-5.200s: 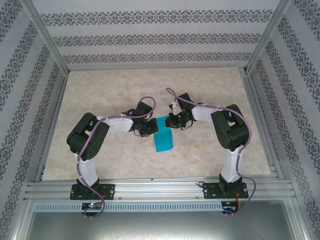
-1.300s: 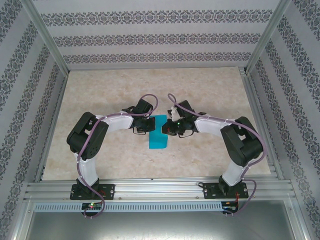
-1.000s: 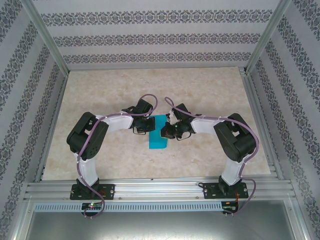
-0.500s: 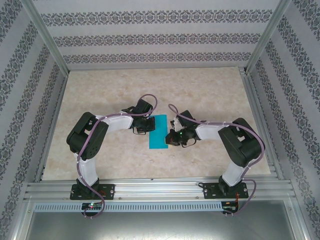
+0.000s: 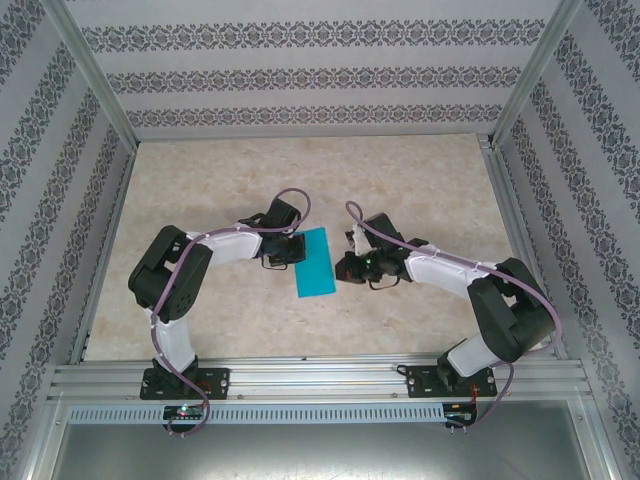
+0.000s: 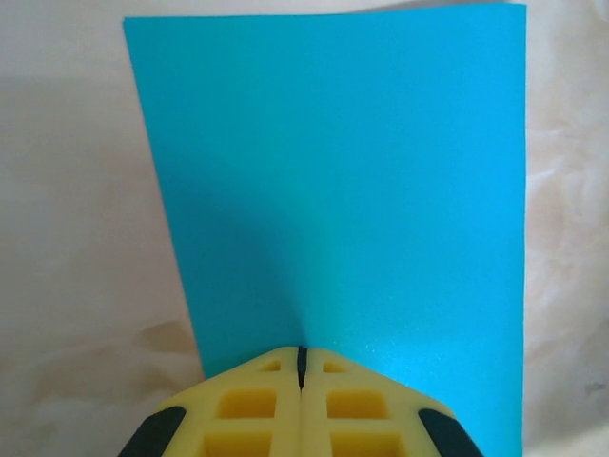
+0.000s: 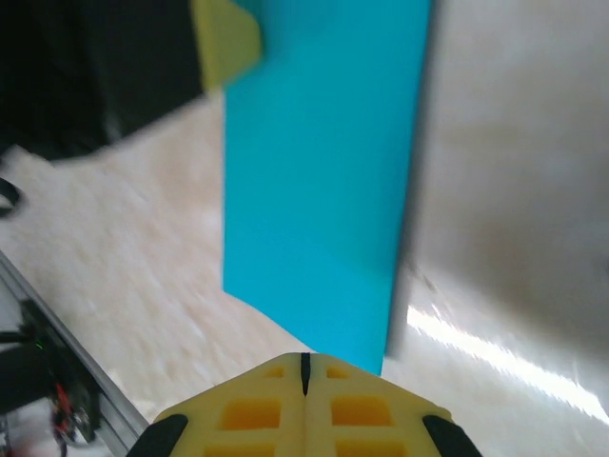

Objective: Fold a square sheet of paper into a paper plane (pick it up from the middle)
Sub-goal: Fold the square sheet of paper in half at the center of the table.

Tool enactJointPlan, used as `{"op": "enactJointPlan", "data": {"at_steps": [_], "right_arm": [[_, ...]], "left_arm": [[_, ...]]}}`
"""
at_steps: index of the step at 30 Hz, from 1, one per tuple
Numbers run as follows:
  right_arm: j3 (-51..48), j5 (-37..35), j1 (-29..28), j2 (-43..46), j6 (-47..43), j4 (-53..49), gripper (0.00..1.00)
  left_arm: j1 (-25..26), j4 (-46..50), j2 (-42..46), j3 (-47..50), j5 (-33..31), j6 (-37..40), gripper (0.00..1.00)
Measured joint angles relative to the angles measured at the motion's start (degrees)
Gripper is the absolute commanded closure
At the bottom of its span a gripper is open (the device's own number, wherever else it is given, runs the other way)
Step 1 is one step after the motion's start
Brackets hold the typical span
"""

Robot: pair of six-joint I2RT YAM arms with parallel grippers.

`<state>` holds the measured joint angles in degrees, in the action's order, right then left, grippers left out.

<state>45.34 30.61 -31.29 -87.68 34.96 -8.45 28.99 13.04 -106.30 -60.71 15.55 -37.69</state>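
The teal-blue sheet of paper (image 5: 315, 263) lies flat on the table as a narrow rectangle, folded in half lengthwise. My left gripper (image 5: 291, 253) is shut, and its yellow tips (image 6: 302, 352) rest on top of the paper (image 6: 333, 171) near its left long edge. My right gripper (image 5: 343, 271) is also shut. It sits just off the paper's right edge, its tip (image 7: 304, 358) next to a corner of the sheet (image 7: 324, 162). A yellow finger of the left gripper (image 7: 226, 38) shows at the paper's far side in the right wrist view.
The marble-patterned table top (image 5: 420, 180) is fenced by aluminium frame rails (image 5: 300, 375) at the near edge and by patterned walls on three sides. Both arm elbows stand out to the sides of the paper.
The right gripper ran down along the paper toward the near end, then drew back to the right off its edge. The once-curled sheet now lies flat. The left gripper barely moved.
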Motion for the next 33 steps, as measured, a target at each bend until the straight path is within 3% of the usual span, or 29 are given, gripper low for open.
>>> {"op": "enactJointPlan", "data": {"at_steps": [6, 17, 27, 33], "right_arm": [[7.63, 0.04, -2.12, -7.61, 2.51, 5.14, 1.0], [11.82, 0.46, -5.77, -18.12, 3.76, 6.78, 1.0], [11.54, 0.31, -7.21, -20.81, 1.73, 4.28, 1.0], [4.46, 0.46, -5.7, -15.98, -2.14, 6.4, 1.0]], "left_arm": [[-3.8, 1.55, 2.71, 2.73, 0.48, 1.01, 1.0], [-3.98, 1.53, 2.75, 2.89, 0.7, 0.85, 1.0], [-4.0, 1.14, 2.75, 3.17, 0.9, -0.48, 1.0], [-3.98, 1.14, 2.58, 3.17, 1.95, -1.25, 1.0]]}}
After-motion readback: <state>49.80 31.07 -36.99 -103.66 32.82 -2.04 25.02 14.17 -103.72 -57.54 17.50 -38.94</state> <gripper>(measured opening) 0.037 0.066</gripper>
